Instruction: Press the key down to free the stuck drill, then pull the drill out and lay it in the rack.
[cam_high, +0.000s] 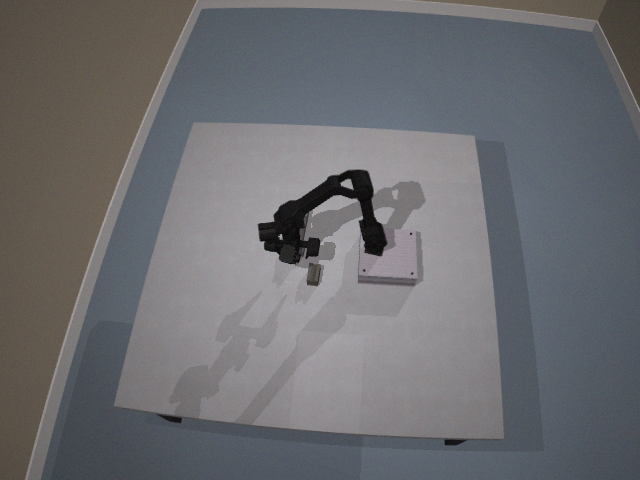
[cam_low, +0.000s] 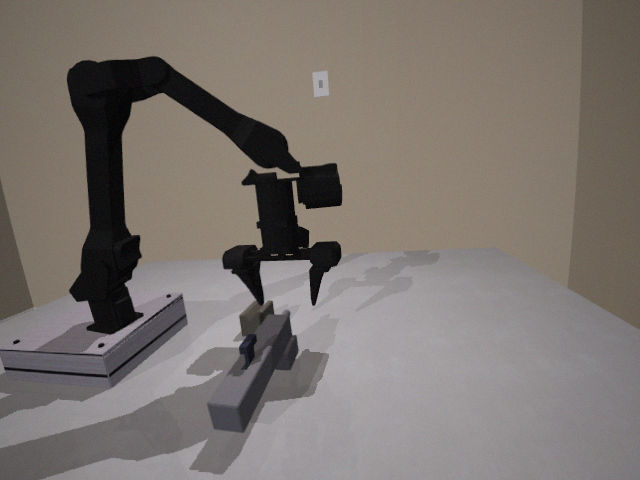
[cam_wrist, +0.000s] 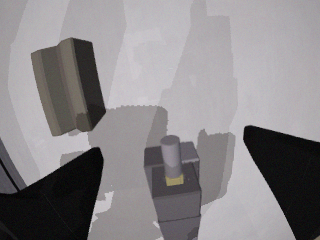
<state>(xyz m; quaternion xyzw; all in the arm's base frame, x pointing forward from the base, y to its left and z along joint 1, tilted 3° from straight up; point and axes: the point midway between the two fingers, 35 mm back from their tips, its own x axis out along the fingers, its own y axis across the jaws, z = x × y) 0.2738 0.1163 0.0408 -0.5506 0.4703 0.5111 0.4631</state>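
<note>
Drill: seated in the grey block, with only its round shank and a yellow band showing at lower centre of the wrist view. From where I stand, the gripper points downward above that end. Its fingers are wide apart with nothing between them, one on each side of the shank in the wrist view.

Step in hand, as I judge it: grasp the exposed shank for extraction. The blue key stands upright on the block, near lower centre of the exterior view; whether it is pressed fully home cannot be told.

1. Centre the fingers over the shank before descending. An offset could push the drill sideways.
2. Lower straight until the pads flank the shank, keeping the fingertips off the block's end face.
3. Close evenly. The shank is smooth and round, so a grip near its tip may slip or roll.
4. Draw along the drill's own axis, away from the block. If it binds, stop; the key may need another press.
5. Keep the drill level for the grooved olive rack, upper left in the wrist view.
</note>
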